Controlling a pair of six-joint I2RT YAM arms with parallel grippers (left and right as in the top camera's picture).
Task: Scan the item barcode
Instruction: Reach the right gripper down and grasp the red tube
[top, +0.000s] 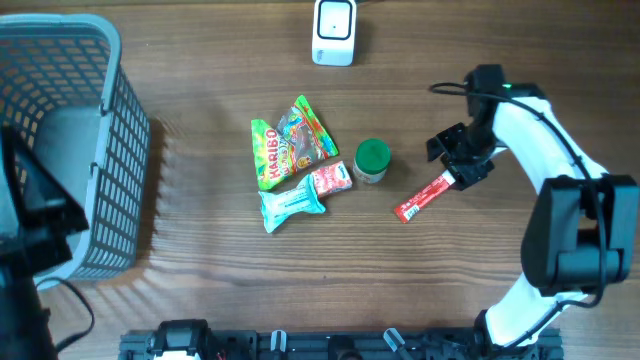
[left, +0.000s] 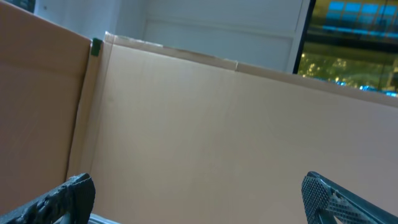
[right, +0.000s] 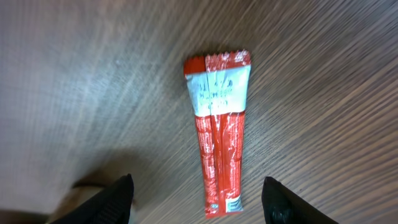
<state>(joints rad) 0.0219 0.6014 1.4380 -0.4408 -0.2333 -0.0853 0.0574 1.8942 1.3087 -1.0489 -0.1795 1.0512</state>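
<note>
A long red stick packet (top: 425, 196) with a white label end lies flat on the wooden table, right of centre. In the right wrist view the packet (right: 219, 137) runs lengthwise, its near end between my fingers. My right gripper (top: 462, 176) hovers over that end and is open (right: 198, 186), with a dark fingertip on each side and a gap to the packet. A white scanner (top: 333, 30) stands at the back edge. My left gripper (left: 196, 186) is open with nothing between its fingers and faces a brown cardboard wall (left: 205, 124).
A pile of items lies mid-table: a green Haribo bag (top: 268, 155), a colourful packet (top: 305, 130), a green-lidded jar (top: 372, 160), a small red-and-white packet (top: 330, 180) and a pale blue packet (top: 290, 205). A grey mesh basket (top: 120, 150) fills the left side.
</note>
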